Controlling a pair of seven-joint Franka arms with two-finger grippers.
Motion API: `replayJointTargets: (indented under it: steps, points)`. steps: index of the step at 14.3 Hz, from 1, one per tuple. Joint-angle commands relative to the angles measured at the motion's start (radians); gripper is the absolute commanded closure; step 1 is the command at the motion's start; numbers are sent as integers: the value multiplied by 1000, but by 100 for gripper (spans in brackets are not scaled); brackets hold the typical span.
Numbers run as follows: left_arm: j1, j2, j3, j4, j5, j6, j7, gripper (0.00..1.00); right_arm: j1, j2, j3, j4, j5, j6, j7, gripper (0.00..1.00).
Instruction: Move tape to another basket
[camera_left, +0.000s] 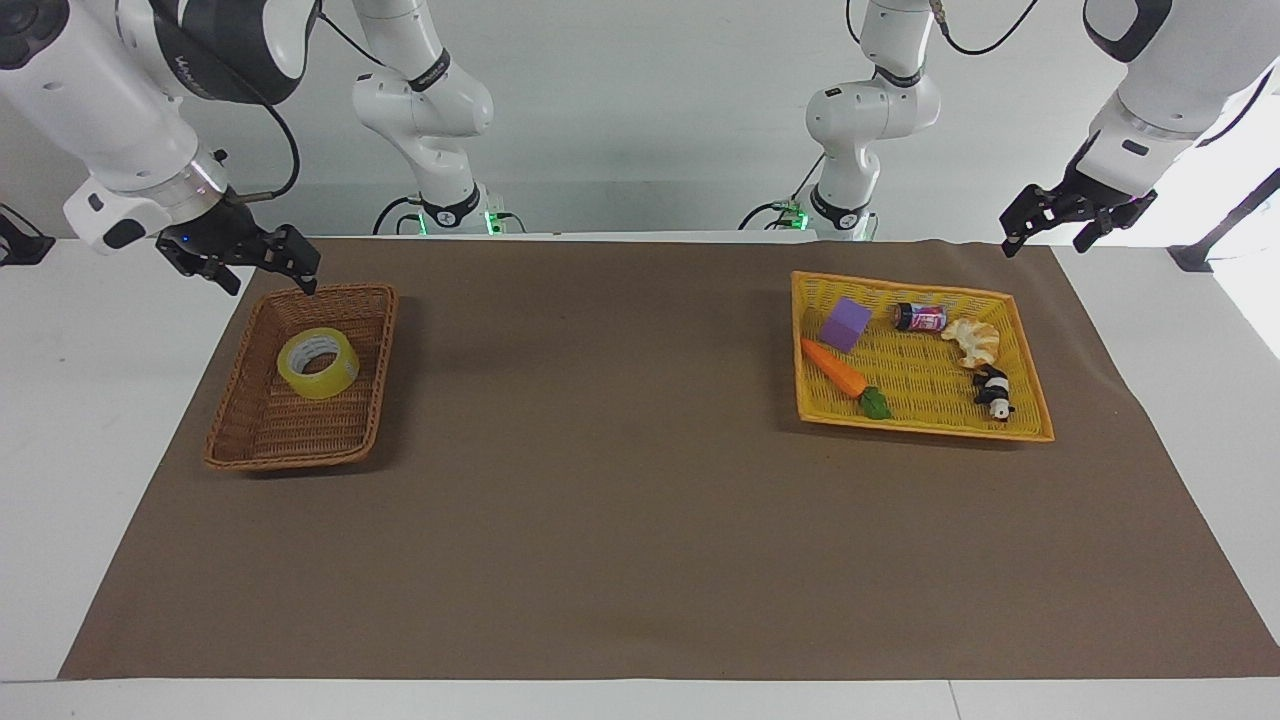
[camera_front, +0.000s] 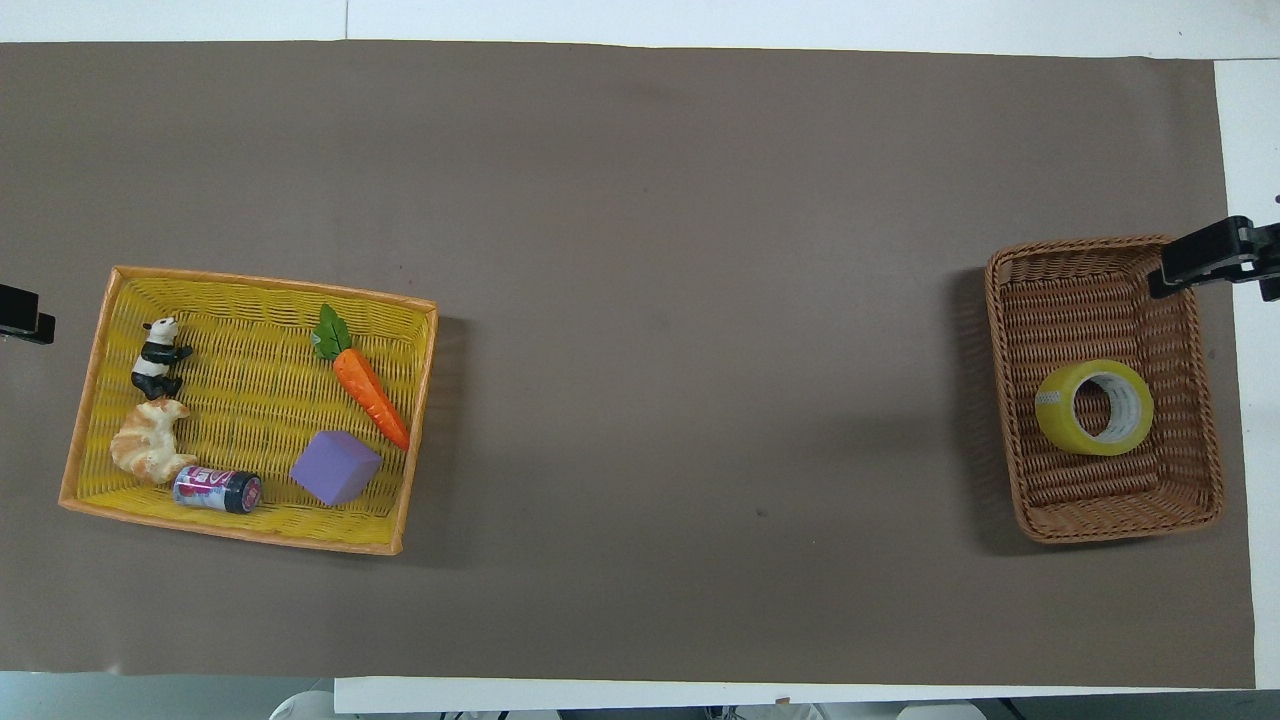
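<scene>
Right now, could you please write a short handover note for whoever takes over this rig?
Right hand: open, empty, over the wicker basket's end farthest from the robots.
Left hand: waits at the left arm's end of the table, over the mat's edge.
Yellow tape roll lies inside the wicker basket, touching no hand.
Done: tape placed, released.
Left: nothing visible but parking the right arm.

The translucent yellow tape roll (camera_left: 318, 363) looks glossy plastic around a white core. The brown rectangular basket (camera_left: 262, 452) is rough woven wicker. A matt brown sheet (camera_left: 620, 520) covers the smooth white tabletop (camera_left: 60, 420). The yellow woven tray (camera_left: 930, 428) looks coarse.
</scene>
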Motion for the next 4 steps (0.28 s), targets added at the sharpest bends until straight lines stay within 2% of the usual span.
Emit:
replayJointTargets:
  steps: [1, 4]
  points:
    - [-5, -15, 4, -9, 21, -11, 6, 0, 4, 8, 6, 27, -16, -23, 16, 0]
    - [-5, -15, 4, -9, 21, -11, 6, 0, 7, 2, 1, 21, -16, -24, 16, 0]
